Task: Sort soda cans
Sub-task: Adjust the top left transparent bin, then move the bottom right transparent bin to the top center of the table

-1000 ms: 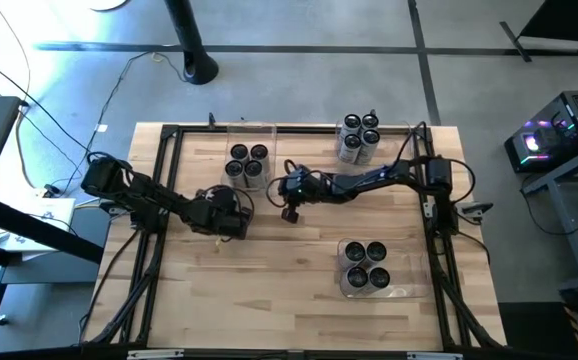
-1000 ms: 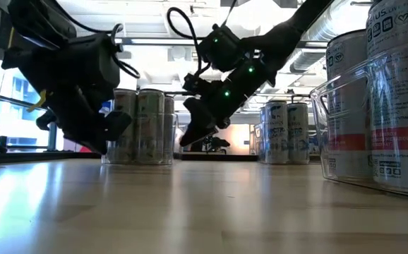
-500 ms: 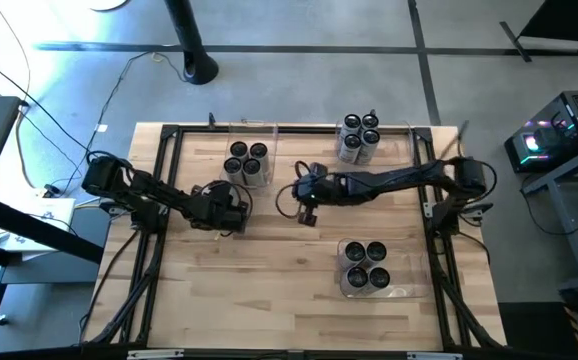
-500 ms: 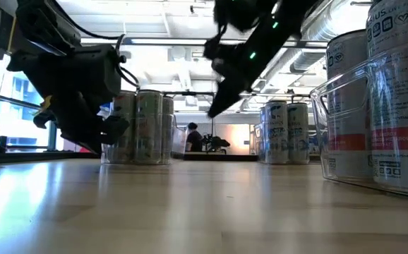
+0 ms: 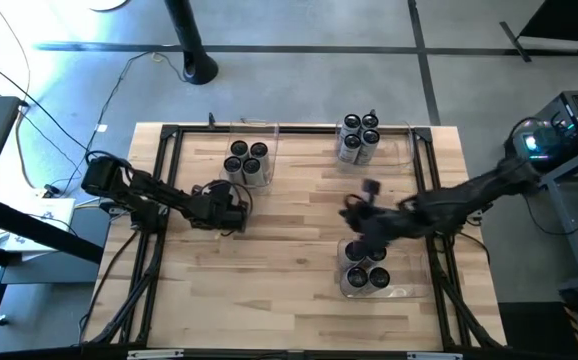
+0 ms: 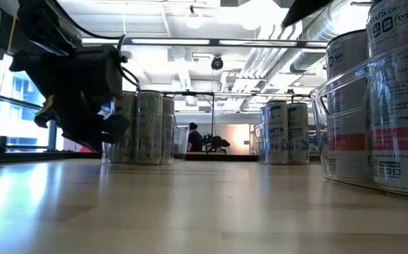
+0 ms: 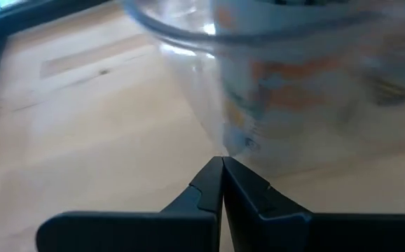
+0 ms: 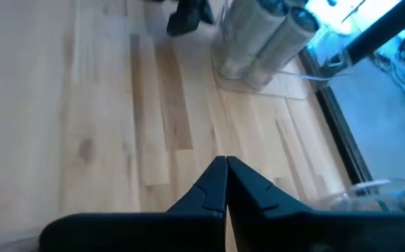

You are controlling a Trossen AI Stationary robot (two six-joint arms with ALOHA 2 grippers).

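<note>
Grey soda cans with dark tops stand in three groups. Several fill a clear bin at the far left (image 5: 247,161) (image 6: 144,127), several stand at the far right (image 5: 359,136) (image 6: 285,132), and several fill a clear bin at the near right (image 5: 366,265) (image 6: 384,99). My left gripper (image 5: 233,203) (image 7: 222,161) is shut, low over the table, its tips at the near corner of the far-left bin (image 7: 223,133). My right gripper (image 5: 354,212) (image 8: 225,161) is shut and empty, raised above the table just beyond the near-right bin. My left gripper points its shut fingertips (image 7: 216,171) slanting down at the lower near corner of the far-left bin's clear wall (image 7: 225,143). I cannot tell whether they touch it.
A black metal frame (image 5: 169,135) runs round the wooden tabletop. Bare wood (image 5: 269,290) lies at the middle and near left. Cables and a stand base (image 5: 200,70) are on the floor beyond the far edge. A bit of the right arm (image 6: 310,8) shows at the low view's top.
My right gripper has swung from the table's middle toward the right and near edges and risen, leaving the low view except for a bit of arm; it stays shut. My left gripper has edged toward the far-left bin.
</note>
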